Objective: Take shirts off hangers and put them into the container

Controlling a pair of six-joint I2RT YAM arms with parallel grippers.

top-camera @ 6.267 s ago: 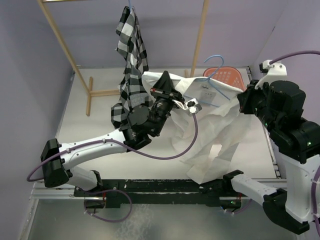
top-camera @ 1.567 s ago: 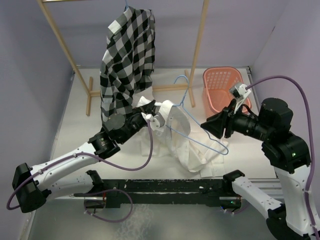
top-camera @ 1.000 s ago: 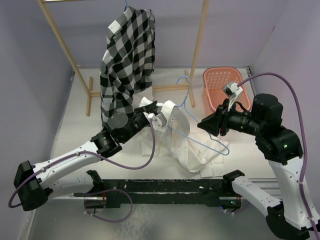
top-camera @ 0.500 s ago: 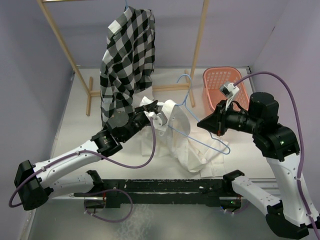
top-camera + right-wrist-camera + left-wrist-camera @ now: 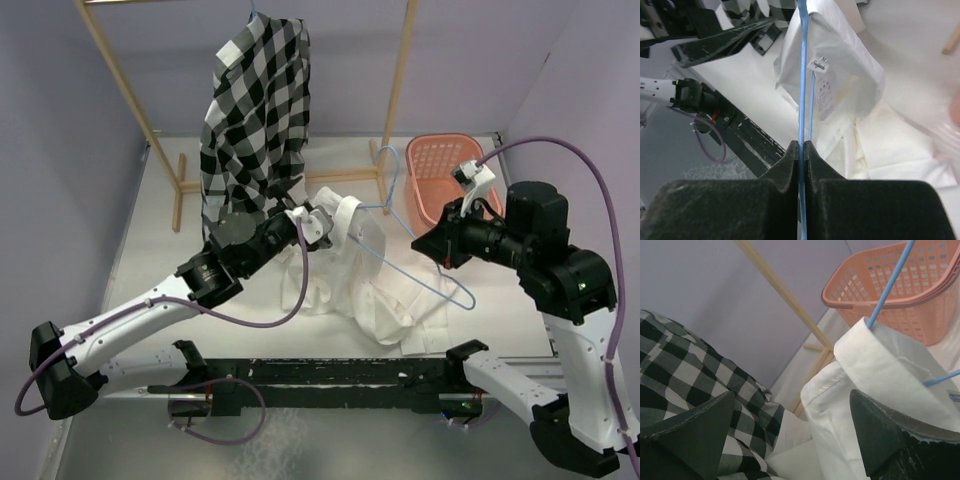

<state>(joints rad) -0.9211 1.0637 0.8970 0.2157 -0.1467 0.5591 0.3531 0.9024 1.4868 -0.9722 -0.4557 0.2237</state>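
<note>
The white shirt lies crumpled on the table, its collar still round a light-blue hanger. My right gripper is shut on that hanger's wire, which runs straight out between the closed jaws into the shirt's collar. My left gripper stands open beside the collar, holding nothing; its fingers frame the shirt. The plaid shirt hangs on the rack from its own hanger. The pink container stands at the back right, with nothing showing inside.
The wooden rack's poles rise at the back, its foot resting on the table at the left. The plaid shirt hangs close to my left arm. The container stands just right of the hanger's hook.
My left gripper has opened and let go of the white shirt's collar. My right gripper has closed on the hanger's wire and drawn it a little to the right.
</note>
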